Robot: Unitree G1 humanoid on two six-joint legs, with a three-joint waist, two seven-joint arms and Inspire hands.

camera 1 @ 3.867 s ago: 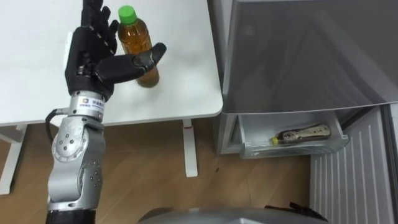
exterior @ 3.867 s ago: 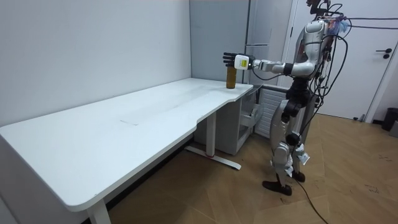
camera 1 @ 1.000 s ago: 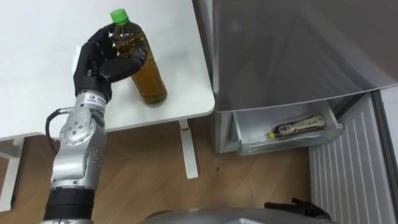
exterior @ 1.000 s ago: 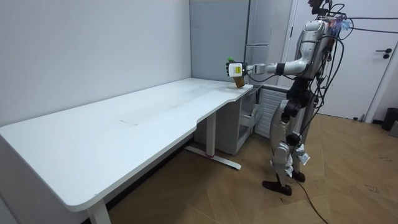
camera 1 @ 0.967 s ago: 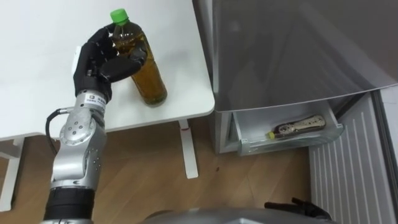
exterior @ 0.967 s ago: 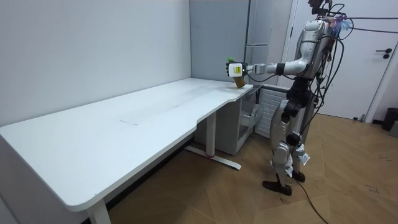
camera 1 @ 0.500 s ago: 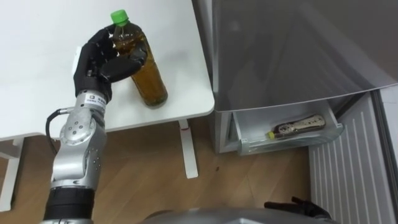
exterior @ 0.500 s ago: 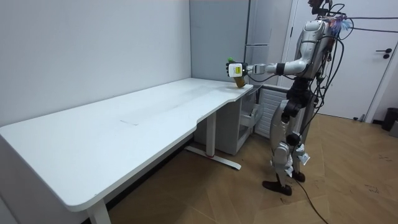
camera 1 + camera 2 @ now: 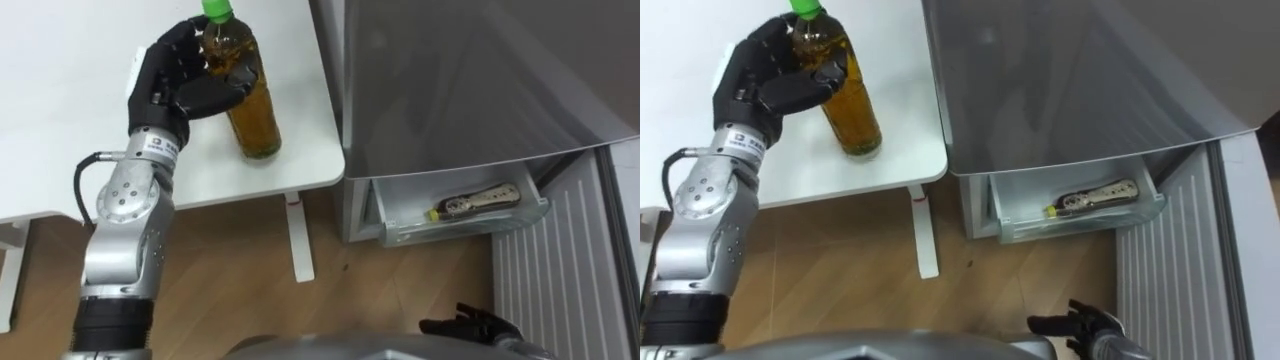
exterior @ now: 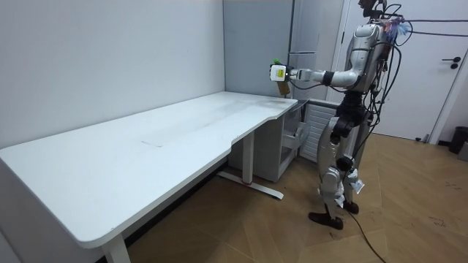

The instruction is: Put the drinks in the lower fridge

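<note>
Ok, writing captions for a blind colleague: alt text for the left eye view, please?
The robot's left hand grips a green-capped bottle of amber drink over the white table's corner. Beside it, the fridge's open lower drawer holds a second bottle.

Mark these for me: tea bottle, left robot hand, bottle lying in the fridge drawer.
tea bottle [image 9: 258, 125]: left eye view, amber body below the fingers.
left robot hand [image 9: 165, 85]: left eye view, middle of the hand.
drawer bottle [image 9: 478, 201]: left eye view, mid-body.

Head stereo pair close, straight down over table [image 9: 60, 120] corner and fridge [image 9: 480, 90]; room camera far off, same corner.
</note>
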